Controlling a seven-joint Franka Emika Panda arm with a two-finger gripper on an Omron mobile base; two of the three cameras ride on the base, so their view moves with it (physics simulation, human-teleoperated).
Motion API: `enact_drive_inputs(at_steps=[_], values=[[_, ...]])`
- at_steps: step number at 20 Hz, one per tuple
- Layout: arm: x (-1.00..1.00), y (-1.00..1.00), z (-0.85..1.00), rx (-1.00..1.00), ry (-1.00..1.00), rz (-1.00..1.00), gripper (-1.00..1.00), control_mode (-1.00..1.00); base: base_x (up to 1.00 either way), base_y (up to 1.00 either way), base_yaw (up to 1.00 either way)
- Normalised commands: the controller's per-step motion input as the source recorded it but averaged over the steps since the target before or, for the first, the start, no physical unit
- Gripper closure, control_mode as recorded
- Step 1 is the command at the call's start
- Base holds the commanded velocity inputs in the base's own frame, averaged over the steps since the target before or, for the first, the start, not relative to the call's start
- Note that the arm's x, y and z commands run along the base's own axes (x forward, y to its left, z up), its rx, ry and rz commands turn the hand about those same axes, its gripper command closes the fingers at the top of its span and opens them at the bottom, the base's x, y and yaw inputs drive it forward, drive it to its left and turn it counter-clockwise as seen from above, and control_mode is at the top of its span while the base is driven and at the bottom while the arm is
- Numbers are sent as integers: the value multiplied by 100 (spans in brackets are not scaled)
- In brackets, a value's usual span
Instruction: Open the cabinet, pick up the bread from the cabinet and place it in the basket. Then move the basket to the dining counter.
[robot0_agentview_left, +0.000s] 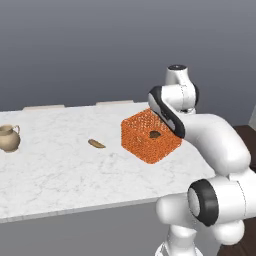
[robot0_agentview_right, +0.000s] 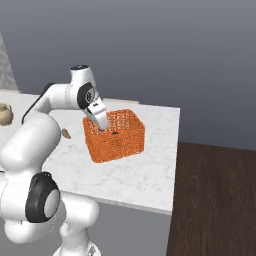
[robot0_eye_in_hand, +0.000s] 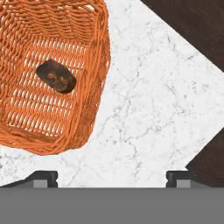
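The orange basket (robot0_agentview_left: 142, 145) (robot0_agentview_right: 120, 144) (robot0_eye_in_hand: 95, 65) stands on the white marble dining counter (robot0_agentview_left: 60, 170) (robot0_agentview_right: 150, 172) (robot0_eye_in_hand: 153, 109), near its right end. Inside it, on the bottom, lies the dark brown bread (robot0_agentview_left: 154, 134) (robot0_agentview_right: 114, 133) (robot0_eye_in_hand: 56, 76). My gripper (robot0_agentview_right: 103, 125) (robot0_eye_in_hand: 113, 177) hangs just above the basket's rim. It is open, the fingertips (robot0_eye_in_hand: 46, 177) stand wide apart, and nothing is between them. In the left base view my own arm link hides the hand.
A thin tan-brown piece (robot0_agentview_left: 97, 144) (robot0_agentview_right: 65, 133) lies on the slab left of the basket. A beige jug (robot0_agentview_left: 9, 138) (robot0_agentview_right: 4, 114) stands at the far left. Dark wood floor (robot0_agentview_right: 215, 200) (robot0_eye_in_hand: 192, 26) lies beyond the counter's right edge.
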Motion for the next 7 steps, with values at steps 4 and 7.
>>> enact_drive_inputs(at_steps=[4, 7], values=[[-100, 60, 47, -15, -1, 44, -100, -100, 0, 0, 0], [-87, 53, 26, -14, -1, 46, -100, -100, 0, 0, 0]])
